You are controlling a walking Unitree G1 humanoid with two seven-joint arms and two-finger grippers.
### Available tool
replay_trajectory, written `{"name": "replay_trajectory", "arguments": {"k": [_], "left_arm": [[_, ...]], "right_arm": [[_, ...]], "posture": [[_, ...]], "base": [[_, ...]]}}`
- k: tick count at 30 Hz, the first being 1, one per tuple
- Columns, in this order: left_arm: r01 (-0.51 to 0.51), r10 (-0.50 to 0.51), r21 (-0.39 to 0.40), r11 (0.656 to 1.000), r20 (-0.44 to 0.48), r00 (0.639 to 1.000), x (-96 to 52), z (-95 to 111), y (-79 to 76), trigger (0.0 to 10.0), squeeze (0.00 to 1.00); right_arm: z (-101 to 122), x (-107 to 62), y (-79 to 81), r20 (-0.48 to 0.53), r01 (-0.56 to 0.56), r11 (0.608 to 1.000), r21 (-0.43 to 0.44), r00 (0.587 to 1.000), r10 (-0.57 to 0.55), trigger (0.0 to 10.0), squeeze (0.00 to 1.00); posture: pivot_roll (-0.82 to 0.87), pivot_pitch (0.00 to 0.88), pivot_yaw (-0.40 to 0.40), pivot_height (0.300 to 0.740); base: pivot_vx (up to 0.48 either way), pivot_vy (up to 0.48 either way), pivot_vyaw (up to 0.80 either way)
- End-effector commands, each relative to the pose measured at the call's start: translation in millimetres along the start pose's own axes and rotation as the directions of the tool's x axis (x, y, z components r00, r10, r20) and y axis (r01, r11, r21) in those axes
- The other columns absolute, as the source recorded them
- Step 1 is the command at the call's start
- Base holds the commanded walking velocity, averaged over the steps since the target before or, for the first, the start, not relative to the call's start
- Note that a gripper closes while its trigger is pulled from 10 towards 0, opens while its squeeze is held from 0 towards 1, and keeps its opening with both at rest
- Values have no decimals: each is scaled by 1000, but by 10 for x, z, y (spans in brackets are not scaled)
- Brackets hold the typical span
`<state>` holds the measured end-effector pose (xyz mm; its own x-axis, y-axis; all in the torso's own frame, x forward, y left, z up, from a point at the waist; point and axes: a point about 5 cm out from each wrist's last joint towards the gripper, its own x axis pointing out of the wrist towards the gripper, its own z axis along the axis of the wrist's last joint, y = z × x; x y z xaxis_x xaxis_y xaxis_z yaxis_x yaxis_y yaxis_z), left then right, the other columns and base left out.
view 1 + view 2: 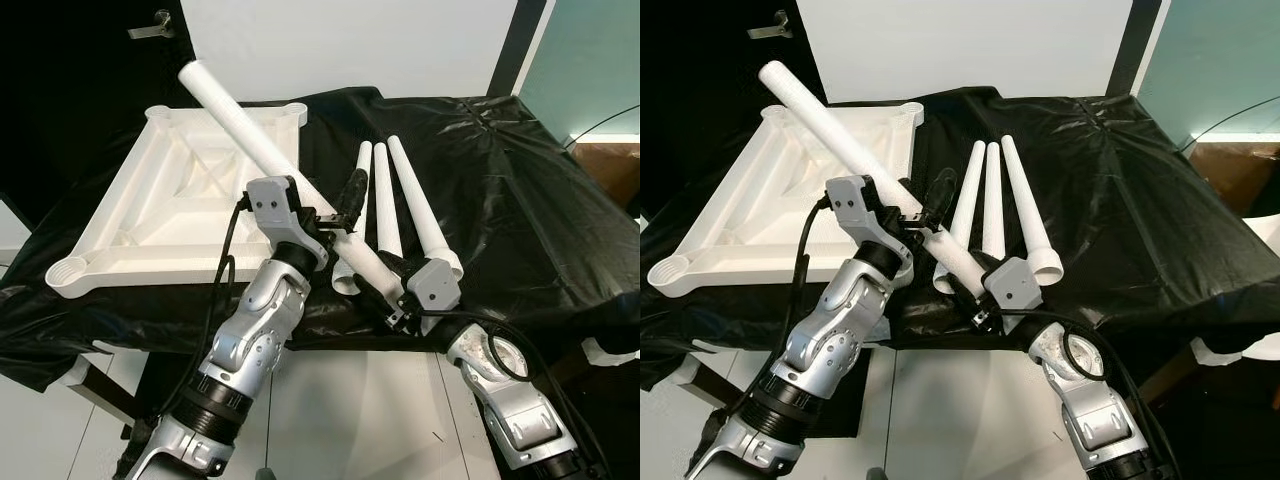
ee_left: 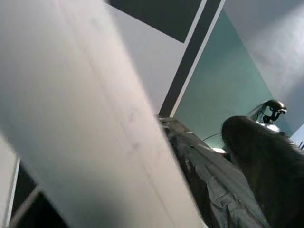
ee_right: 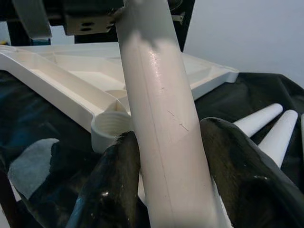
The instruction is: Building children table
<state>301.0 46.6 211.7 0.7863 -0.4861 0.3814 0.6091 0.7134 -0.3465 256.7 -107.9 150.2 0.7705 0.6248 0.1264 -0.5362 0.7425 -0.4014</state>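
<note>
Right wrist view: my right gripper is clenched on the white table leg, fingers on both sides. My left gripper is open at the same leg higher up. Leg is held tilted above the upturned white tabletop; three more legs lie just beside it on black sheeting.

The long white plastic table leg looks smooth and faintly glossy, with a few fine scratches on its side, and the square white plastic tabletop lying underside-up has the same smooth, slightly shiny moulded finish. The crinkled black sheet beneath them is thin and glossy like plastic film. The two arms have brushed silver metal shells and matt grey wrist housings.
</note>
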Motion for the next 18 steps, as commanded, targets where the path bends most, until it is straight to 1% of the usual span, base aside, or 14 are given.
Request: {"name": "replay_trajectory", "arguments": {"k": [1,3,5,12,18], "left_arm": [[421,-422,24,907,10,907,-33,14,-213,0,0],[396,-398,49,917,50,916,-24,45,-191,0,0],[389,-392,54,920,59,918,-23,53,-185,0,0],[382,-386,60,922,70,920,-15,63,-173,0,0],[369,-373,63,927,78,925,-17,64,-160,0,0]], "right_arm": [[74,12,-27,36,-6,1000,-17,999,7,10000,0],[90,13,-73,47,31,999,-35,998,-30,10000,0],[96,15,-84,52,44,998,-39,998,-42,10000,0],[97,40,-52,55,50,998,-36,997,-48,10000,0],[74,44,-74,44,95,995,-21,995,-94,10000,0]], "posture": [[-57,0,16,740],[-60,0,17,740],[-60,0,17,740],[-58,0,18,740],[-56,0,14,740]], "base": [[0,0,0],[0,0,0],[0,0,0],[0,0,0],[0,0,0]]}}
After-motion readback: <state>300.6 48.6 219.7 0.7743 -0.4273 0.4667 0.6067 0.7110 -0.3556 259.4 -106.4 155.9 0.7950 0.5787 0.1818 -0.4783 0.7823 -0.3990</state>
